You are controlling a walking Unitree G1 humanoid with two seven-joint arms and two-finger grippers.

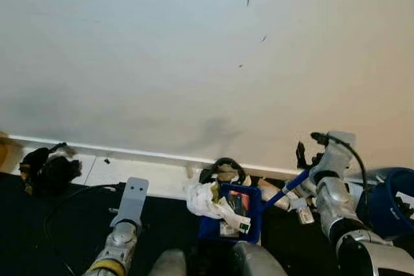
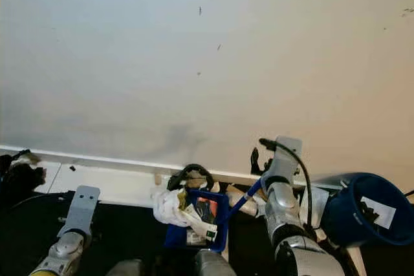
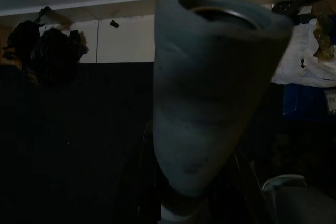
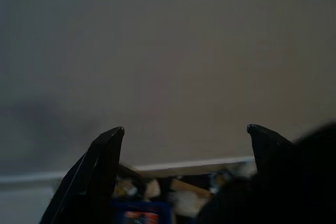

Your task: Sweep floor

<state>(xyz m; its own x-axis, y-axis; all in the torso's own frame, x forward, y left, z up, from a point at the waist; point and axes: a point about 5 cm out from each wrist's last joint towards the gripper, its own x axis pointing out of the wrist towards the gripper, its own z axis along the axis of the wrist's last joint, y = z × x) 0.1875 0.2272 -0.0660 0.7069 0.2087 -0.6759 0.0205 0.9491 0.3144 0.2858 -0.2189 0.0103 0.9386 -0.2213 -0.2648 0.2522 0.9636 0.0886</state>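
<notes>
A blue dustpan (image 1: 236,214) lies on the dark floor against the white baseboard (image 1: 149,156), heaped with crumpled white paper (image 1: 206,200) and wrappers. Its blue handle (image 1: 288,190) slants up toward my right wrist. My right gripper (image 4: 185,128) is raised in front of the wall just right of the pan and is open, with bare wall showing between its fingertips (image 1: 301,154). My left arm (image 1: 126,224) reaches forward low on the left. In the left wrist view a thick grey rounded object (image 3: 210,93) sits close to the lens and hides the fingers.
A plain white wall (image 1: 194,56) stands directly ahead. A blue bin (image 2: 365,208) with a white label stands at the right. A black bundle (image 1: 45,169) lies by the baseboard at the left, with a black cable (image 1: 71,201) looping over the dark floor.
</notes>
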